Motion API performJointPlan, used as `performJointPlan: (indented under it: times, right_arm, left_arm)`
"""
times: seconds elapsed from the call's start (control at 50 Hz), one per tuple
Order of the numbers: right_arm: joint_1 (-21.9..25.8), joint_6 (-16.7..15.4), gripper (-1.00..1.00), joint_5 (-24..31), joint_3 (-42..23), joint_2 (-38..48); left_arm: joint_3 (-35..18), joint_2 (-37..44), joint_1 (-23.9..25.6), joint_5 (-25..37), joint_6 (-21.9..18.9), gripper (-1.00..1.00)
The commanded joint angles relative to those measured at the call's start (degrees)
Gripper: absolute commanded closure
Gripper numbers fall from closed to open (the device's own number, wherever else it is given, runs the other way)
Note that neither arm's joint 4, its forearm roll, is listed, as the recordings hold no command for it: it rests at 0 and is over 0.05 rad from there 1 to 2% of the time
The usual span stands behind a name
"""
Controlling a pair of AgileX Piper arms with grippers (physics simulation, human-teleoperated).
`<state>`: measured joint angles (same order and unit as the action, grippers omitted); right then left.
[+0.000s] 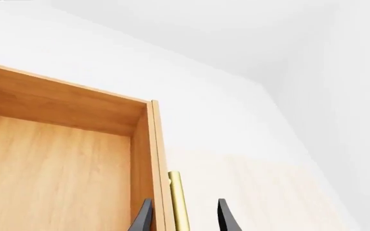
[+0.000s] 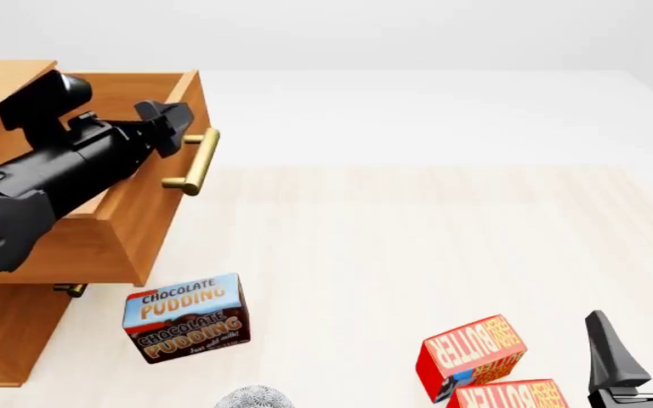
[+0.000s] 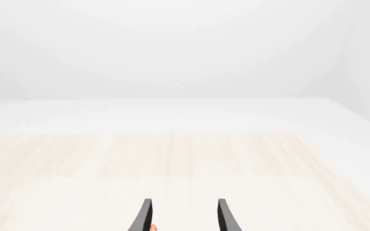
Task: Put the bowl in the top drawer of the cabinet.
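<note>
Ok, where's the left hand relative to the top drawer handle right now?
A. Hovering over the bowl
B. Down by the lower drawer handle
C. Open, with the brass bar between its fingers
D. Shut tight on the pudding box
C: the left wrist view shows the left hand with its fingers spread either side of the brass handle on the pulled-out top drawer, not visibly clamped on it.

A pale wood-grain table [image 2: 440, 246] is stretching away under soft, even light, meeting plain white walls [image 3: 185, 48] that are closing in the far side.
</note>
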<state>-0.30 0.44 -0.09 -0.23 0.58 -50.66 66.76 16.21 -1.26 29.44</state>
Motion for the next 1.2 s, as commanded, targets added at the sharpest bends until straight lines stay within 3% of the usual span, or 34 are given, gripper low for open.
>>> performJointPlan:
  times: [0.02, 0.28, 1.2]
  right_arm:
    - [0.0, 0.0, -1.0, 0.0, 0.0, 0.0]
    - [0.0, 0.0, -1.0, 0.0, 0.0, 0.0]
    - [0.0, 0.0, -1.0, 0.0, 0.0, 0.0]
  left_arm:
    - [2.2, 3.3, 1.9, -0.4, 0.5, -1.0]
    - [1.6, 3.0, 2.6, 0.0, 0.0, -1.0]
    - [-1.5, -9.6, 2.6, 8.4, -3.6, -1.0]
